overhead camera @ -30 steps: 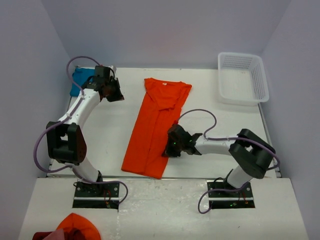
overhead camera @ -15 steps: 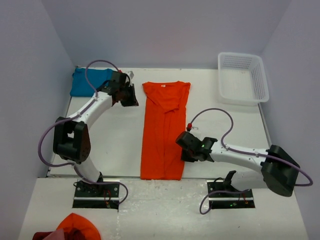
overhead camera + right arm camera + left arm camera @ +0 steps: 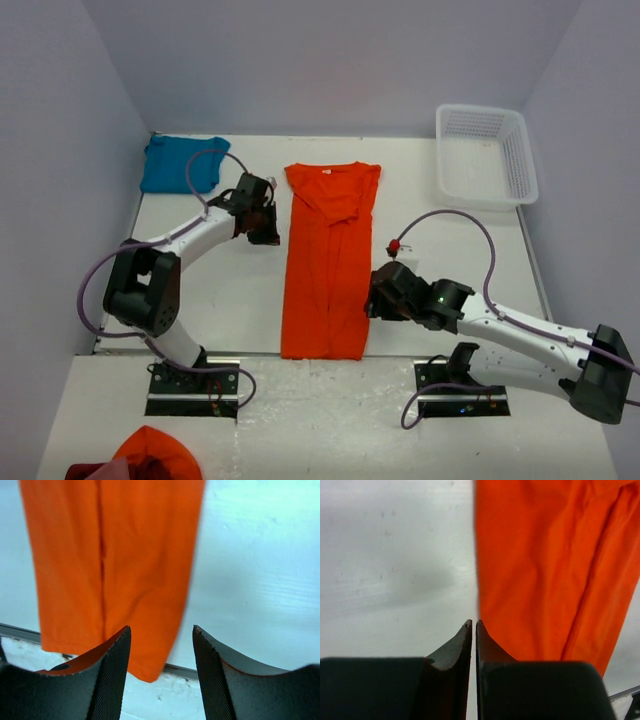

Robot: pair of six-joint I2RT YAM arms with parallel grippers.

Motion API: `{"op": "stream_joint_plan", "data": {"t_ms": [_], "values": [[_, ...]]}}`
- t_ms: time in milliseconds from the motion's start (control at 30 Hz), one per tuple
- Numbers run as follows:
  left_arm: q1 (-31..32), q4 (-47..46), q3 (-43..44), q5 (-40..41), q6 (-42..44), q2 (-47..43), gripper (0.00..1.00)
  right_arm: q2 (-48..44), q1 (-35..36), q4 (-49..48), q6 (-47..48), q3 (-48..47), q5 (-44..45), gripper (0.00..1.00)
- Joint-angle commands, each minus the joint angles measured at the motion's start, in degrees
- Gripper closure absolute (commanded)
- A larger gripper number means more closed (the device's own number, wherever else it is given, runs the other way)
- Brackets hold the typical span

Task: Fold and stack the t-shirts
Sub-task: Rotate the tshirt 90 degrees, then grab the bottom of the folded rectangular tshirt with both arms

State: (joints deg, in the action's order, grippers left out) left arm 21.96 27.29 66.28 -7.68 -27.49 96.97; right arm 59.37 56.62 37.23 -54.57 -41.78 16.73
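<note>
Your bright orange cotton t-shirt (image 3: 325, 265) runs near-to-far on the surface, collar farthest. Your left claw (image 3: 473, 626) is clenched on nothing; your right claw (image 3: 161, 630) stands released.

The orange t-shirt (image 3: 325, 265) is soft matt cloth, softly creased and without sheen. The teal t-shirt (image 3: 180, 165), at ten o'clock on the table (image 3: 230, 290), looks like the same dull cloth, though it shows too small to be sure. The table is smooth white board with a faint sheen and light scuffs. The basket (image 3: 487, 190) at two o'clock is white perforated plastic. The right gripper (image 3: 161, 628) has black pads (image 3: 114, 680) with a fine knurled grain. The left gripper (image 3: 472, 623) has smooth matt black fingers (image 3: 451, 655).
</note>
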Motion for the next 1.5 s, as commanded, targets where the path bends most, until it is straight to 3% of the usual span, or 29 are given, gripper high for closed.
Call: {"op": "stream_joint_plan", "data": {"t_ms": [0, 300, 633, 967, 1367, 1467], "values": [[0.54, -0.83, -4.74, 4.43, -2.74, -7.64, 0.94, -5.38, 0.16, -1.18, -3.87, 5.29, -1.78, 0.46], [1.33, -1.45, -17.49, 3.38, -6.09, -21.29, 0.81, -18.06, 0.16, -10.77, -7.75, 20.59, -9.78, 0.46], [1.34, -6.1, -31.44, -6.71, -6.62, -26.82, 0.75, -11.03, 0.24, -19.72, -8.27, 24.62, -15.66, 0.47], [1.34, -9.53, -37.89, -12.71, -7.06, -29.47, 0.72, -10.16, 1.21, -23.34, -10.21, 26.66, -18.31, 0.47], [1.42, -10.41, -37.89, -14.64, -7.41, -28.59, 0.71, -5.06, 7.89, -22.2, -15.57, 22.98, -15.41, 0.47], [1.51, -10.68, -37.72, -16.05, -7.67, -28.76, 0.71, -4.8, 12.79, -21.94, -18.73, 22.09, -13.49, 0.47]]}}
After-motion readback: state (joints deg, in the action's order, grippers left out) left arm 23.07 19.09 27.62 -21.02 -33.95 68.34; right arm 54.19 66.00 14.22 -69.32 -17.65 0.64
